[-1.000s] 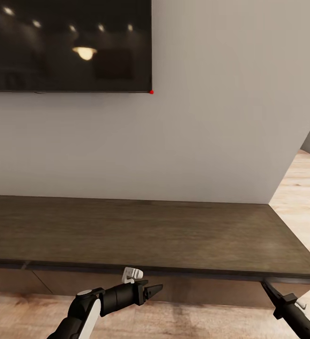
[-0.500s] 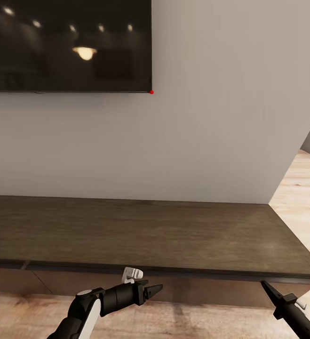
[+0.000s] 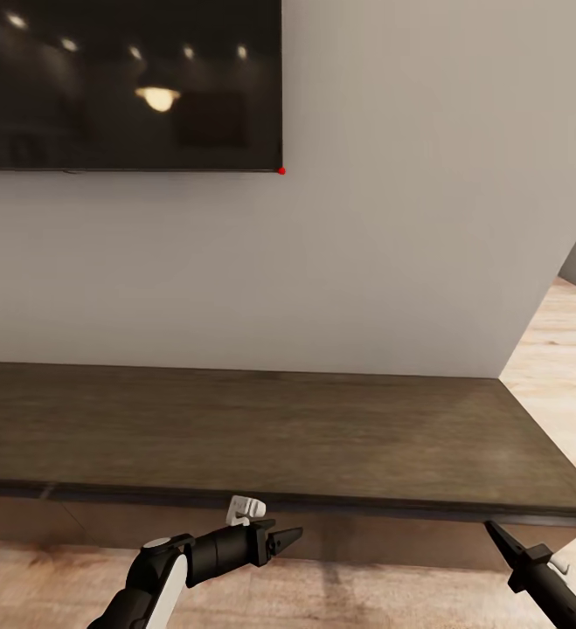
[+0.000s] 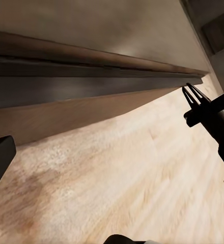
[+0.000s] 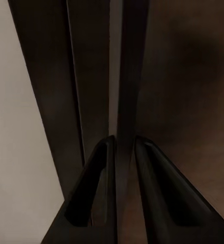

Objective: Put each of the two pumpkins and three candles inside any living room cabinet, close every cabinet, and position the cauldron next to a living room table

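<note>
Both grippers are low before the cabinet [image 3: 279,437]: left gripper [image 3: 289,535] looks open, right gripper [image 5: 123,147] nearly closed at its edge

Head view facing the wall above the cabinet [image 3: 261,437], left wrist skimming the floor [image 4: 117,178] beside it, right wrist close against its front edge.

Black arms, white elbow shell, black tapered left pincer [image 3: 286,535] and right pincer [image 3: 497,533].
</note>
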`<state>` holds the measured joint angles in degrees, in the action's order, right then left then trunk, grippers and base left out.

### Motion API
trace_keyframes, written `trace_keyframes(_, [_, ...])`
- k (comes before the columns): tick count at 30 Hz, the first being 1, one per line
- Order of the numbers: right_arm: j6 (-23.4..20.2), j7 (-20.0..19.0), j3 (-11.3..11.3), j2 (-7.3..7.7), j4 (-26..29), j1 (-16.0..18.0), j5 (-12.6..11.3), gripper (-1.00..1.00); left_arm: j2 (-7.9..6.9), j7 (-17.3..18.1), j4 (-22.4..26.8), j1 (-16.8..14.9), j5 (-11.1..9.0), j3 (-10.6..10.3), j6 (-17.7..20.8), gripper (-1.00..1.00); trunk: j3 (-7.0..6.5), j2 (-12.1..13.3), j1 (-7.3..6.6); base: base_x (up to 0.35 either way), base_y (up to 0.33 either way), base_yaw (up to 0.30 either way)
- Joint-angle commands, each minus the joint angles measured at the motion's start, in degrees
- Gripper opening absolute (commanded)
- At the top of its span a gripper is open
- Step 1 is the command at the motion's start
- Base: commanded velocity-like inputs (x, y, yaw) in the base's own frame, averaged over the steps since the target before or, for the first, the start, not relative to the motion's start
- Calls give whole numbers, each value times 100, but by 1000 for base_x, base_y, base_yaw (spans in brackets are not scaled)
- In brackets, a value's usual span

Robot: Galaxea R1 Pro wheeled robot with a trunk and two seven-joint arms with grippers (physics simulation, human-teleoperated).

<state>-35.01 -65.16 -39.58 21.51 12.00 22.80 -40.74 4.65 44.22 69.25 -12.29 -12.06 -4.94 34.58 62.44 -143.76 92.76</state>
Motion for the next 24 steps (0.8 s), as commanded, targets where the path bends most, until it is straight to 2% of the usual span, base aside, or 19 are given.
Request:
trace_keyframes(1, [-120, -302, -24, 2, 4, 6, -110, -100, 1, -1, 1, -2, -33, 2, 40, 100, 4, -3, -3, -71, 0, 0])
trace_keyframes(16, [-112, -304, -24, 0, 4, 5, -112, -100, 1, 0, 1, -2, -33, 2, 40, 100, 4, -3, -3, -190, 0, 0])
trace_keyframes(24, [-111, -356, -24, 2, 0, 5, -111, -100, 1, 0, 1, -2, -33, 2, 40, 100, 4, -3, -3, -50, 0, 0])
